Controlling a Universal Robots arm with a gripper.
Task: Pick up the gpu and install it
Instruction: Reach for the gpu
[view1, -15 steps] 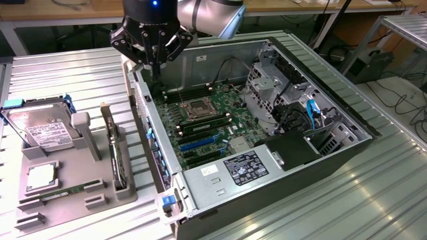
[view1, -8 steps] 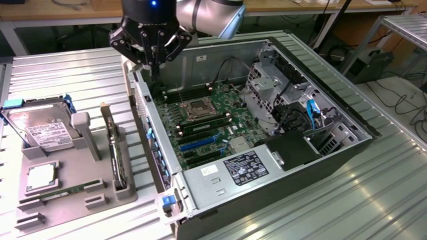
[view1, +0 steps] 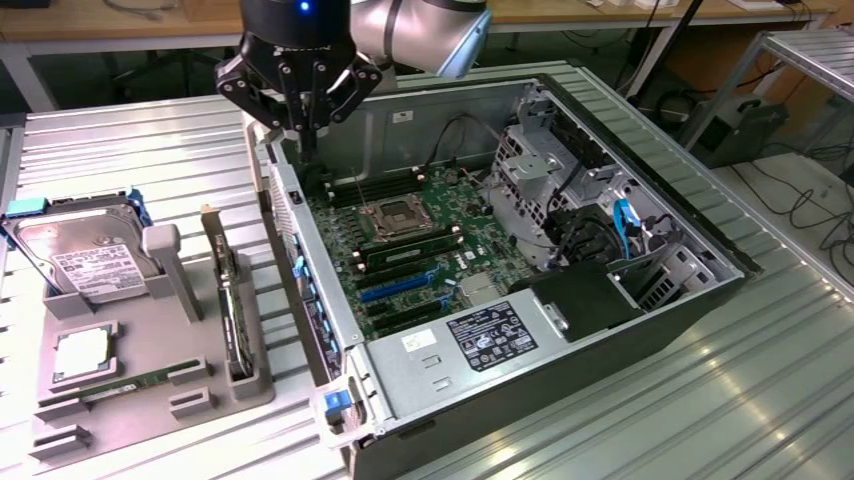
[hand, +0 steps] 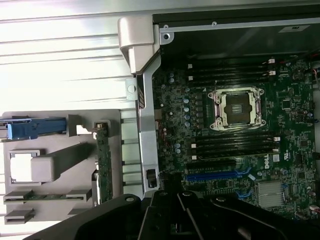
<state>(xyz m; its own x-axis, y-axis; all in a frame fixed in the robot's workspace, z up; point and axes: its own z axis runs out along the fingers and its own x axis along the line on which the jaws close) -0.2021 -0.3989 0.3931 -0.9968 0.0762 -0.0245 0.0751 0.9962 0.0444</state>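
Exterior view: one gpu (view1: 235, 305) stands in the tray (view1: 147, 345); one claw (view1: 306, 150), fully closed, grips nothing.

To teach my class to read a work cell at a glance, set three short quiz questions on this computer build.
1. How does the graphics card sit in the grey holder?
2. True or false: the hand is shut and empty.
3. The hand hovers above the edge of: A the grey holder; B the computer case; C neither.

Key: 1 standing on edge; 2 true; 3 B.
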